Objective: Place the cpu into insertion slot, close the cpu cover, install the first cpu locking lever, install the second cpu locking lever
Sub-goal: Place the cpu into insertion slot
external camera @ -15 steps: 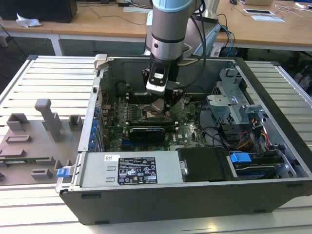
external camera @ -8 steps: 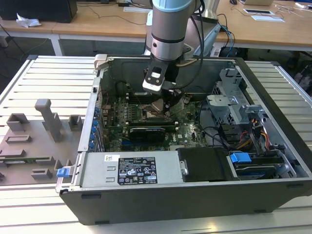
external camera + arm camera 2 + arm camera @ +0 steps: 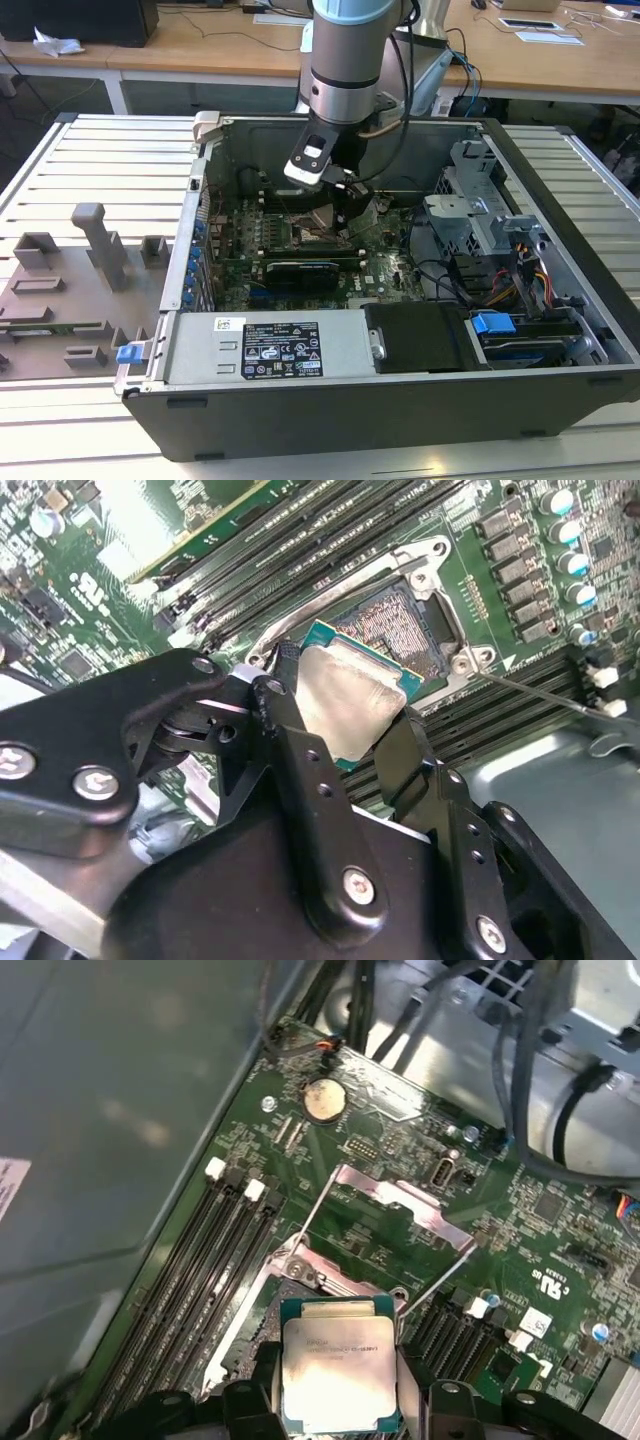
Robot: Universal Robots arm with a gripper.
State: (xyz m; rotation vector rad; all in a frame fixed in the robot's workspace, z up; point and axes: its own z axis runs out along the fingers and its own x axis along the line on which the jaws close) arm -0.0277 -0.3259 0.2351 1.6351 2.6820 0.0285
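My gripper (image 3: 345, 708) is shut on the cpu (image 3: 352, 702), a flat square chip with a dull silver top and green edge, held tilted between the two black fingers (image 3: 290, 730). The cpu (image 3: 338, 1375) hangs just above the insertion slot (image 3: 408, 620), whose dark pin field and silvery rim lie open on the green board. The cpu cover (image 3: 402, 1204), a silvery frame plate, stands swung up beyond the slot. Two thin wire levers (image 3: 316, 1212) are raised beside it. In the exterior view the gripper (image 3: 343, 196) hovers inside the case over the slot (image 3: 303, 234).
Long black memory slots (image 3: 330, 540) flank the socket on both sides. A row of capacitors (image 3: 560, 540) lines one edge. Case walls (image 3: 560, 250), a drive cage (image 3: 480, 215), cable bundles (image 3: 510, 285) and the power supply (image 3: 270, 348) surround the board. Grey fixtures (image 3: 100, 245) sit outside at the exterior view's left.
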